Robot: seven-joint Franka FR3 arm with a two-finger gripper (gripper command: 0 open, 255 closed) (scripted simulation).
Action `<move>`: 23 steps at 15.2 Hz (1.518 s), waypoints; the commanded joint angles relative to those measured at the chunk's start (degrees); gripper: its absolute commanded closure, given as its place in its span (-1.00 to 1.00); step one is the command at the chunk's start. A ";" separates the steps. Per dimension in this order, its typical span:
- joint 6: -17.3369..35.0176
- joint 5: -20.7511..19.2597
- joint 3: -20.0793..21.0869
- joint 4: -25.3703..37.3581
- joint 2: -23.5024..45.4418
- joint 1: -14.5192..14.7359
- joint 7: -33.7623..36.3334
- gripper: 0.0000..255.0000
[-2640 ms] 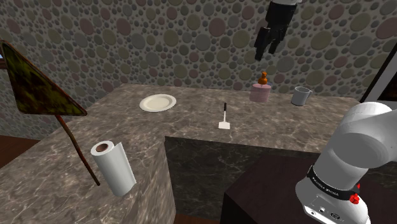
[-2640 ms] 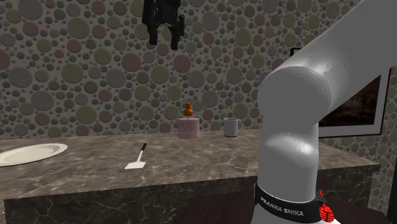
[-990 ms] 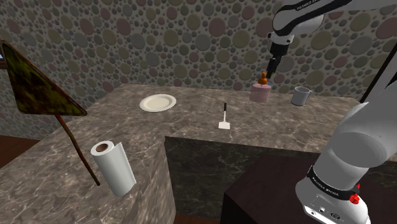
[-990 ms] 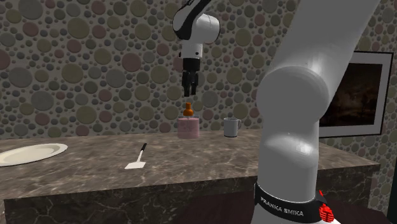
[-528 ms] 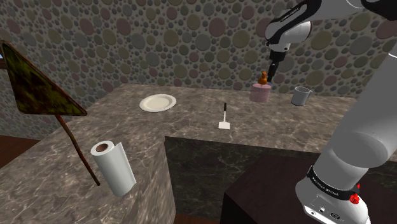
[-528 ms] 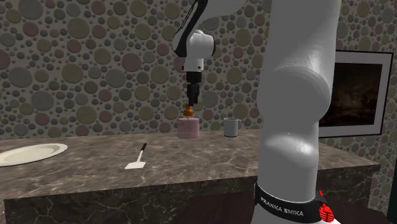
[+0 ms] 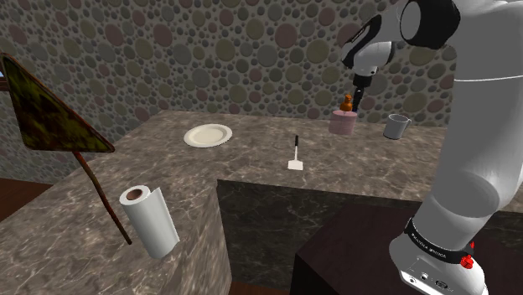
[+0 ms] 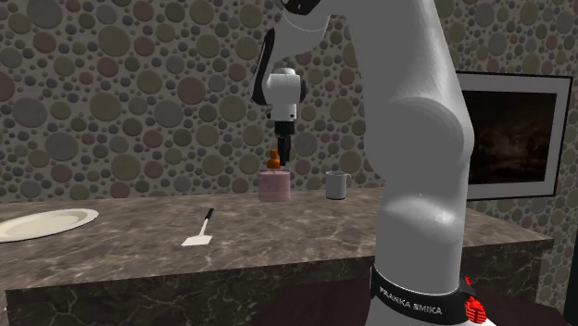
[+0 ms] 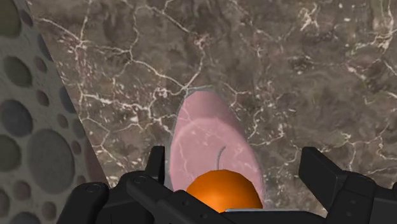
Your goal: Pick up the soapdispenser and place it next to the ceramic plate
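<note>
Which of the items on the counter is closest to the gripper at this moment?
The pink soap dispenser with the orange pump: the gripper hangs right over its top. The grey mug, spatula and plate lie farther off.

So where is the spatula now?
In the shoulder view the spatula lies on the counter, right of the plate and left of the dispenser.

The soap dispenser (image 7: 343, 123) (image 8: 274, 186) (image 9: 207, 149) is a squat pink cylinder with faint pale veining, topped by a rounded orange pump. It stands upright on the dark marbled surface (image 7: 251, 155), close to the dotted wall (image 7: 209, 50) behind it. The plate (image 7: 208, 135) (image 8: 46, 223) is round, shallow and cream-white. It lies flat on the same surface, well apart from the dispenser, toward the shoulder view's left.
</note>
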 commanded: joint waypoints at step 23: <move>4.39 4.11 1.97 0.05 5.68 -2.50 -3.45 1.00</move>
